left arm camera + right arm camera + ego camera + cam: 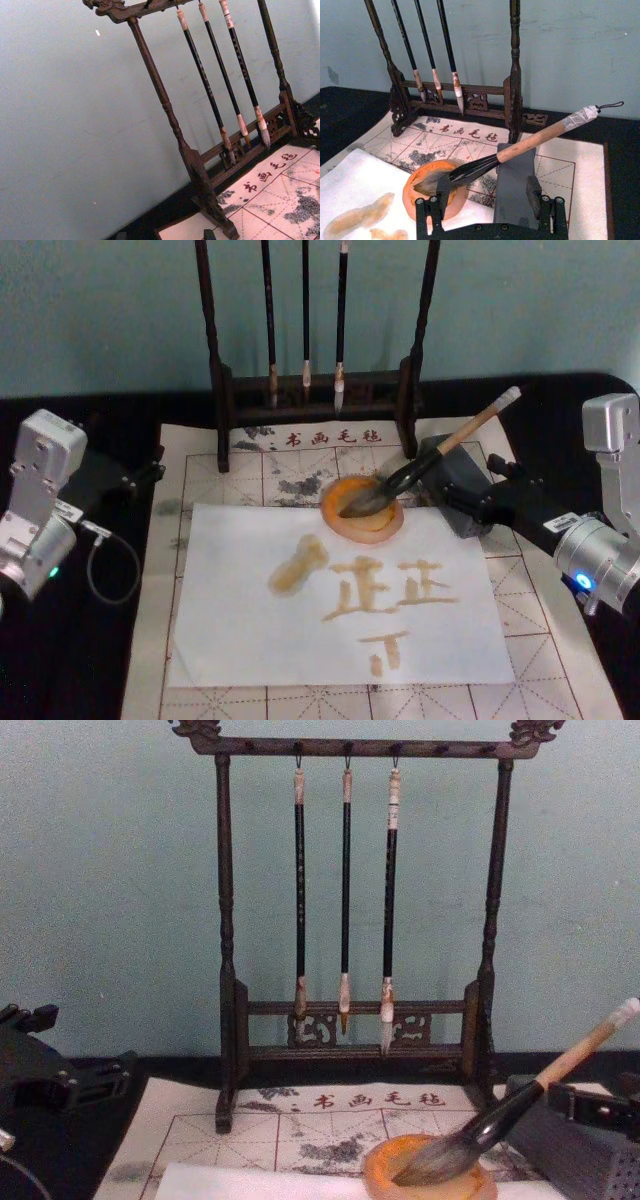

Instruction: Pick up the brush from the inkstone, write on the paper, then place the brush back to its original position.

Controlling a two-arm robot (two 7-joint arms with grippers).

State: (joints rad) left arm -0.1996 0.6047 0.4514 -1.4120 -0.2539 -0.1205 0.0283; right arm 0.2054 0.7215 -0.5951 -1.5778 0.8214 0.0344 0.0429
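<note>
The paper lay nearest, already written on. The brush rested with its hairs in the inkstone at the paper's back edge, leaning on the grey block. The right claw was wide open, holding nothing — a bump could roll the brush off. The left claw was open and empty too.

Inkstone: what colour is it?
Orange-amber, with a paler centre; the inkstone shows best in the right wrist view.
</note>
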